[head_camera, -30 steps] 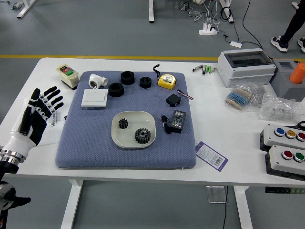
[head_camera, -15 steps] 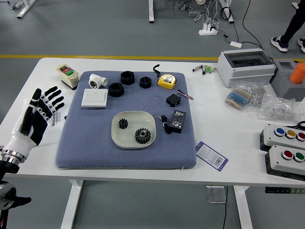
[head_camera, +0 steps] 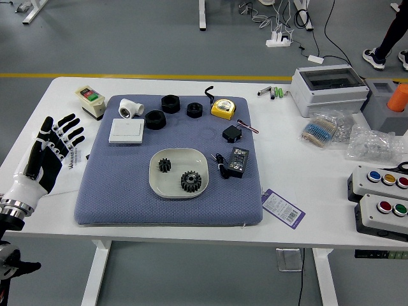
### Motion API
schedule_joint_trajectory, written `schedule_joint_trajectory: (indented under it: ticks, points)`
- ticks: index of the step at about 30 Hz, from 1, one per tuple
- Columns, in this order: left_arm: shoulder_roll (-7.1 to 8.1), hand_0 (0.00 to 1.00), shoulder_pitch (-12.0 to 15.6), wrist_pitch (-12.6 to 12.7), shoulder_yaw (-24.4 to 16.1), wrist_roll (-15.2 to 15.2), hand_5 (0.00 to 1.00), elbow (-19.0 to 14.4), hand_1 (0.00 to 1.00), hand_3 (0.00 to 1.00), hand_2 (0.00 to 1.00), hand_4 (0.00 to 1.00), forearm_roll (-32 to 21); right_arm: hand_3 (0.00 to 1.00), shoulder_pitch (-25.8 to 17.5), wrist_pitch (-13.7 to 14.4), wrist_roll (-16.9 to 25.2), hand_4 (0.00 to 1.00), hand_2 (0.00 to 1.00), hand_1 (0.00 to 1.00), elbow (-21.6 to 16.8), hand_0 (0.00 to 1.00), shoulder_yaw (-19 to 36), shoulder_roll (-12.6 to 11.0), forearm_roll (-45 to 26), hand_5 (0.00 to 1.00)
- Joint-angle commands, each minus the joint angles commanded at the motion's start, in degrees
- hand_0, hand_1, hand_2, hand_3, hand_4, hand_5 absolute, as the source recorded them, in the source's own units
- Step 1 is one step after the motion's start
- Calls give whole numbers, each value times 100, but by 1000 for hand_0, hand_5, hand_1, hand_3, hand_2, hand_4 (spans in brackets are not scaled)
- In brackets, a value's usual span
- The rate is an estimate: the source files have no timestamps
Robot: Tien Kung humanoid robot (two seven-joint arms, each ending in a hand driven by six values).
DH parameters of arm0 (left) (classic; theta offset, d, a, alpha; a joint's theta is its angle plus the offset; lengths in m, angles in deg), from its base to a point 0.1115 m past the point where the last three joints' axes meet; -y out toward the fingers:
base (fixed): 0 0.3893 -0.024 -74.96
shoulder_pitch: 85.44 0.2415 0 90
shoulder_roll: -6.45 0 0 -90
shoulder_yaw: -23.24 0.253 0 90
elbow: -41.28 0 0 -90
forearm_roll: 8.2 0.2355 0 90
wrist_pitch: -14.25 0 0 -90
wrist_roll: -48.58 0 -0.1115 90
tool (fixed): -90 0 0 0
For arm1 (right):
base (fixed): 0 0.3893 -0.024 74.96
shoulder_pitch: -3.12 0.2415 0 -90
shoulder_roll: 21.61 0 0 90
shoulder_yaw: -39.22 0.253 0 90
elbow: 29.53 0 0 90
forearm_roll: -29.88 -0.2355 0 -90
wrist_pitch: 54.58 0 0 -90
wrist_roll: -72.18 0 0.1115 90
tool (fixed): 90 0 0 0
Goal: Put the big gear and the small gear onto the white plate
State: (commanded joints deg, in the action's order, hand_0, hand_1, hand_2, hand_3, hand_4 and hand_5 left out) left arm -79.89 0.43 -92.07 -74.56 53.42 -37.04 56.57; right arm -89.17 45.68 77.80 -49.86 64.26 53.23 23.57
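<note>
White table (head_camera: 325, 204): small gear (head_camera: 164, 165), big gear (head_camera: 191, 182) on white plate (head_camera: 169, 189); barcoded tag (head_camera: 282, 208), print illegible; left robot hand (head_camera: 55, 153) spread apart.

We observe the left hand (head_camera: 51, 156) at the left of the frame, open, its 5 digits spread: the thumb points upward and the 4 fingers fan toward the upper right. Below, we distinguish the white cuff (head_camera: 24, 190), the silvery wrist (head_camera: 15, 208) and, toward the lower left, the black forearm (head_camera: 9, 222).
</note>
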Motion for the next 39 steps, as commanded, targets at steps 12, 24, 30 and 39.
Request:
schedule_joint_trajectory:
  ticks: [12,24,30,39]
  points:
    - [-10,842,-15,8,-3,-12,917,8,855,858,920,966,23,614,7,1,9,887,754,727,-8,723,25,-7,6,732]
    - [-13,839,-10,17,-26,-15,917,-1,852,856,919,967,25,615,-3,-1,6,885,754,726,-11,723,22,-17,-1,731]
    - [-17,838,-13,18,-15,-20,917,-4,848,855,919,967,33,614,-2,1,5,885,753,727,-11,723,18,-17,-4,731]
    - [-4,836,-18,21,-6,-16,915,-12,847,854,918,966,29,614,1,-1,5,885,753,726,-11,723,7,-16,-7,730]
